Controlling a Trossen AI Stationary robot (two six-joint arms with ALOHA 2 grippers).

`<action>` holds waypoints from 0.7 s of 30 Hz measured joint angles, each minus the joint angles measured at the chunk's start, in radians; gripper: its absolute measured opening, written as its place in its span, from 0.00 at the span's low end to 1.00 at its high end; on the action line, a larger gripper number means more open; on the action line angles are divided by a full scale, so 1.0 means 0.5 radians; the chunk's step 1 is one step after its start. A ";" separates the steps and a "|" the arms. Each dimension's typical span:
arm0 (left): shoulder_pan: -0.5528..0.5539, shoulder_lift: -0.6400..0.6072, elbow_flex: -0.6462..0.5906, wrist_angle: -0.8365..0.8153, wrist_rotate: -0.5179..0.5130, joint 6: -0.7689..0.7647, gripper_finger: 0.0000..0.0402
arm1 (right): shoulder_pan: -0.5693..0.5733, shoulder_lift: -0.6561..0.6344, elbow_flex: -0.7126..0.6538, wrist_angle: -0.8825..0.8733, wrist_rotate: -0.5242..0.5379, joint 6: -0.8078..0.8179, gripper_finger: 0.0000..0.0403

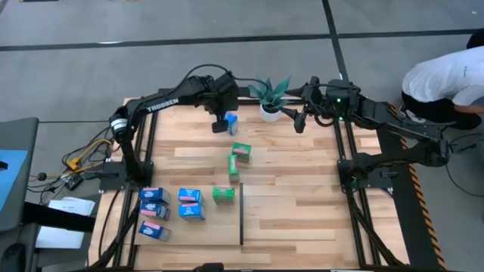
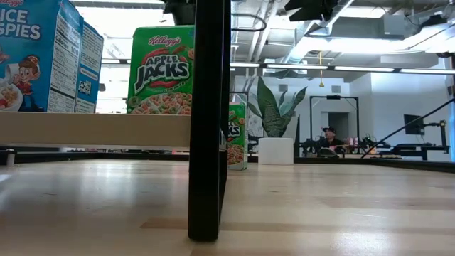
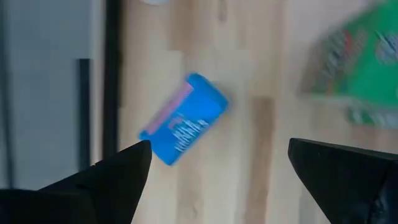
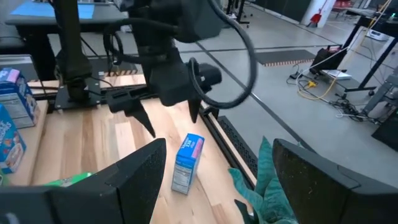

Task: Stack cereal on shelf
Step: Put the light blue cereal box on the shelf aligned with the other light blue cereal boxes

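Cereal boxes on shelf, plant in pot

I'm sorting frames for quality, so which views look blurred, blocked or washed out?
Left wrist view: motion blur smears the blue cereal box and a green box. Low view: a black divider strip blocks the middle, and bright ceiling lights wash out the room behind. High view: even light, sharp throughout. Right wrist view: its own fingers are soft, the blue box fairly clear.
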 joint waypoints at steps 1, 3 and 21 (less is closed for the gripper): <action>0.026 0.004 0.000 -0.029 0.065 0.059 0.92 | 0.000 0.000 0.000 0.002 -0.001 0.001 0.79; 0.064 0.019 0.000 -0.039 0.161 0.164 0.92 | -0.005 0.000 0.000 0.002 0.000 0.000 0.79; 0.105 0.191 0.000 0.165 0.153 0.921 0.92 | -0.024 0.000 0.000 0.002 0.002 0.000 0.79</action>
